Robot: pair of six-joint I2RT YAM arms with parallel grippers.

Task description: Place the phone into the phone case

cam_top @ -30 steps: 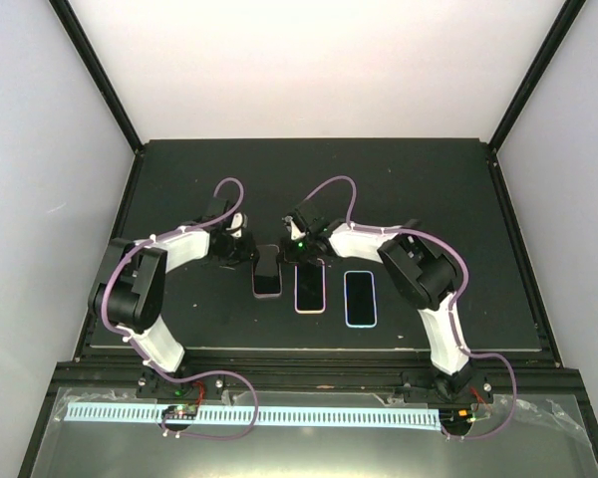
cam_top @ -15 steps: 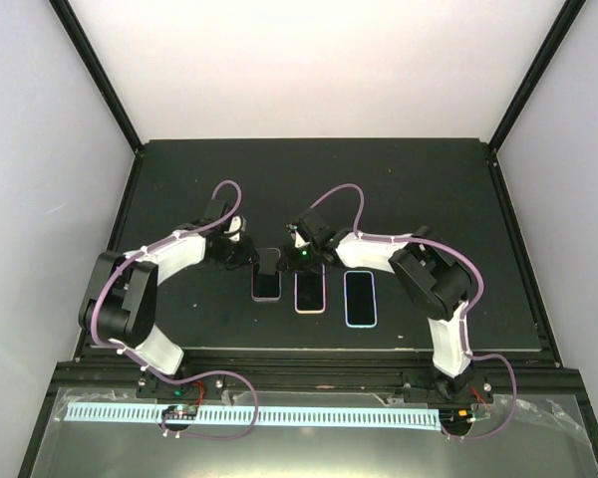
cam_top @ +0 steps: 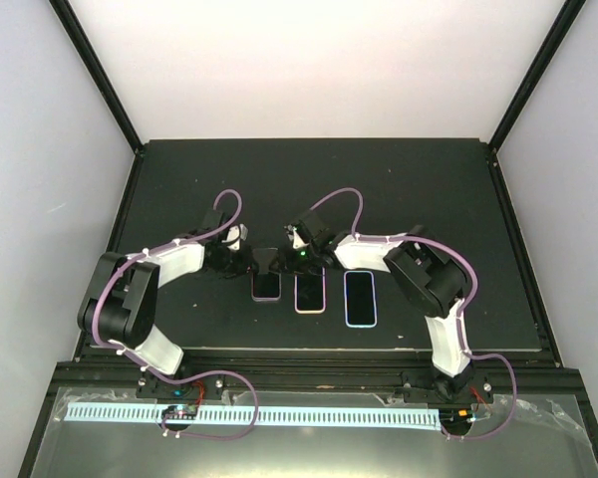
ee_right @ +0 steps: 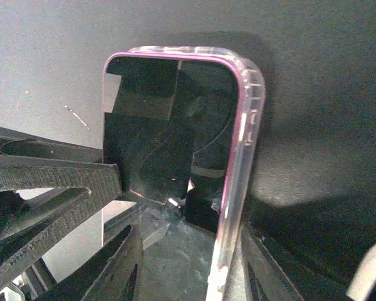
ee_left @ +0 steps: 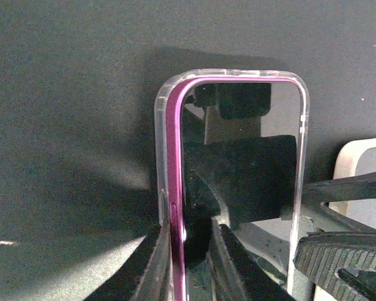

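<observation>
A magenta phone (cam_top: 267, 283) with a dark screen sits inside a clear case on the black mat. It also shows in the left wrist view (ee_left: 238, 157) and the right wrist view (ee_right: 169, 125). The clear case rim (ee_left: 160, 125) wraps its edges and shows again in the right wrist view (ee_right: 254, 94). My left gripper (cam_top: 247, 261) straddles the phone's left long edge (ee_left: 188, 232), one finger outside the case, one over the screen, a gap between. My right gripper (cam_top: 281, 259) is open wide astride the opposite long edge (ee_right: 188, 251).
Two more phones lie to the right on the mat: a pink-edged one (cam_top: 310, 290) right beside the gripped phone and a blue-edged one (cam_top: 360, 298). The pink-edged phone's pale corner shows in the left wrist view (ee_left: 363, 163). The mat's front edge (cam_top: 309, 349) is near.
Both arms have shifted slightly towards the phone's near end. The left elbow has swung outwards. The phones have not moved.
</observation>
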